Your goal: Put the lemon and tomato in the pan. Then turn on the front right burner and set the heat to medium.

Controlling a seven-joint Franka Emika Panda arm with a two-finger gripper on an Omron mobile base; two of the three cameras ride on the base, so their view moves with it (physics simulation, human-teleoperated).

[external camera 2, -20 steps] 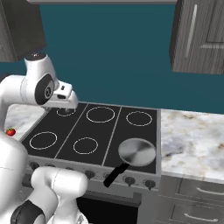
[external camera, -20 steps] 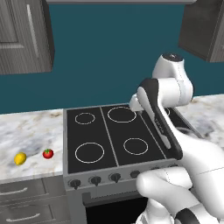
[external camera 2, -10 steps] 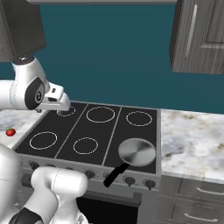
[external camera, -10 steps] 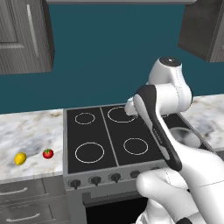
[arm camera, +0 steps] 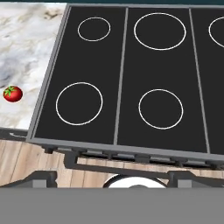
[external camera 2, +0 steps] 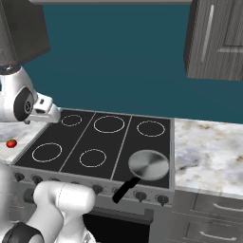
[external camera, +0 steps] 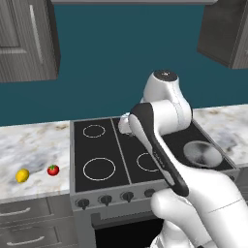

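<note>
Tomato (arm camera: 12, 93) and lemon (external camera: 22, 175) are lying left of the stove: judged light, round, slippery; gripping across the middle is advised. Claw opening: cannot tell.

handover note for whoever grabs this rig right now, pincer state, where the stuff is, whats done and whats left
Pincer: its fingers can't be made out in any view, so open or shut cannot be told; nothing is seen held. The hand looks down over the stove's left half.
Lemon and tomato: side by side on the marble counter left of the stove, lemon farther left, apart.
Pan: on the stove's front right corner, empty, black handle pointing off the front edge.
Done: nothing yet.
Left: both fruits into the pan, then the front right burner on, heat to medium.
</note>
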